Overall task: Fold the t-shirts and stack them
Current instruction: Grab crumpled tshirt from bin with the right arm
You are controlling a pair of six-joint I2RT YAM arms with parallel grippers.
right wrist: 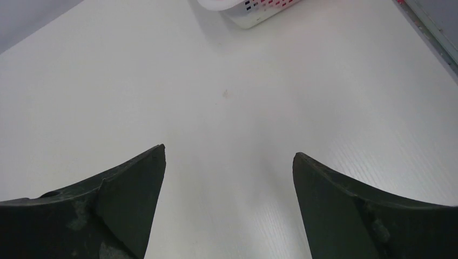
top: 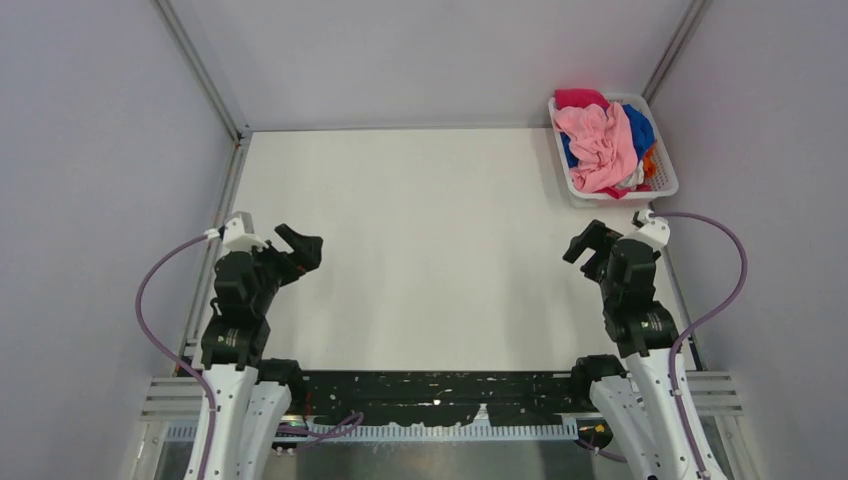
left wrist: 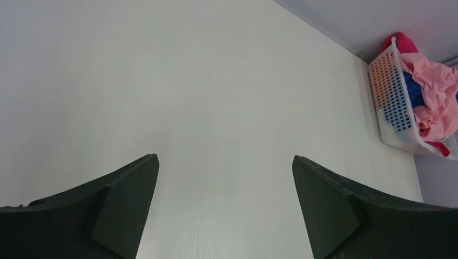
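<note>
The white worktop (top: 430, 260) takes up the middle of the overhead view. Two arms rise from its near edge. The left arm (top: 238, 300) stands by the near left corner and the right arm (top: 632, 300) by the near right corner. They are well apart, and each is angled inward over the surface. A purple cable (top: 150, 290) loops out beside the left arm, and another (top: 738, 265) beside the right.

A white mesh basket (top: 668, 172) sits at the far right corner of the worktop. All the t-shirts (top: 605, 150) lie crumpled in it in one heap. The light pink t-shirt (top: 598, 140) is on top, and the left wrist view shows it bulging above the rim (left wrist: 435, 86). A magenta one (top: 578, 98) shows at the far end, a royal blue one (top: 640, 128) along the right side and a patch of orange (top: 651, 160) nearer the arms. Blue also shows through the mesh wall (left wrist: 391, 102).

The left fingers (left wrist: 124, 199) are spread wide with nothing between them, above bare worktop. The right fingers (right wrist: 124, 199) are just as wide and also hold nothing. The near end of the basket (right wrist: 254, 11) shows at the top edge of the right wrist view.

A small faint speck (right wrist: 225, 93) marks the worktop between the right fingers and the basket.
</note>
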